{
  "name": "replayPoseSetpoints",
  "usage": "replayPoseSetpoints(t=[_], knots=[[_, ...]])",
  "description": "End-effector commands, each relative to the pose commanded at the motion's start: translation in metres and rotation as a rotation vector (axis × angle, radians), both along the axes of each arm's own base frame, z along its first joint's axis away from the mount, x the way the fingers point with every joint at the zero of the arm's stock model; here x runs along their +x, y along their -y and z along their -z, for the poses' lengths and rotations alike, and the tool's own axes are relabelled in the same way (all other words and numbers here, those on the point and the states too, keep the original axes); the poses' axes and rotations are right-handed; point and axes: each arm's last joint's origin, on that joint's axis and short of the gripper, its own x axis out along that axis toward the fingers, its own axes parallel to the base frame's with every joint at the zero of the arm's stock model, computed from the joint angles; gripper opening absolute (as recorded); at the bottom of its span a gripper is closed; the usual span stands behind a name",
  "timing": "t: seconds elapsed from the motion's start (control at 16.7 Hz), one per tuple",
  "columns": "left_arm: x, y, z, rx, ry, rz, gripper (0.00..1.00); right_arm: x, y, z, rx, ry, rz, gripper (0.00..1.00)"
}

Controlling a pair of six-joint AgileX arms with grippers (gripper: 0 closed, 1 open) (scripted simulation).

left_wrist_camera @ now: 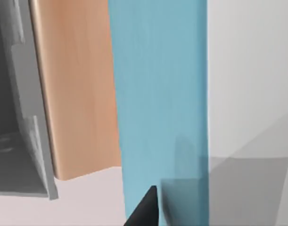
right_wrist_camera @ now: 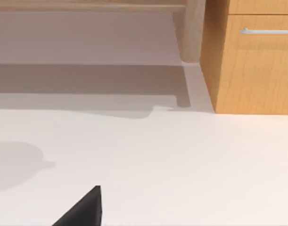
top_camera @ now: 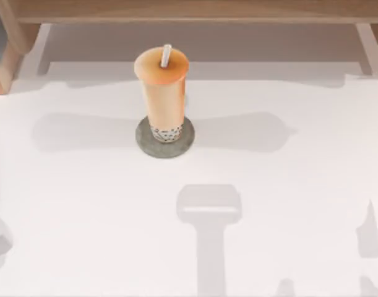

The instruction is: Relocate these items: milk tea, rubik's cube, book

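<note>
Milk tea parked on disc, book at the left gripper.
White table (top_camera: 287, 247), wooden shelf (top_camera: 189, 9) along the back, wooden drawer unit (right_wrist_camera: 257, 66). Blue book (left_wrist_camera: 158, 103) stands upright against the wood panel (left_wrist_camera: 78, 94); left gripper (left_wrist_camera: 146, 212) close by, right gripper (right_wrist_camera: 82, 209) over bare table, can't tell either grip. Keep the book vertical, ease off slowly. Milk tea (top_camera: 162, 86) upright on grey disc (top_camera: 145, 143), centre-back.

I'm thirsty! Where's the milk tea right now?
In the top view, the milk tea stands upright on a grey round disc, left of the table's middle, near the far wooden shelf.
</note>
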Motion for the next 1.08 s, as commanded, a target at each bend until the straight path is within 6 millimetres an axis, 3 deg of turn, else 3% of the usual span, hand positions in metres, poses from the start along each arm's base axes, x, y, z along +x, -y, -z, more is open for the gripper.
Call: replayPoseSetpoints(t=[0.48, 1.08], knots=[[0.0022, 0.0024, 0.0071, -0.017, -0.019, -0.002, 0.0, 0.0, 0.0, 0.0, 0.0, 0.0, 0.0, 1.0], [0.0022, 0.0024, 0.0071, -0.017, -0.019, -0.002, 0.75, 0.0, 0.0, 0.0, 0.0, 0.0, 0.0, 1.0]])
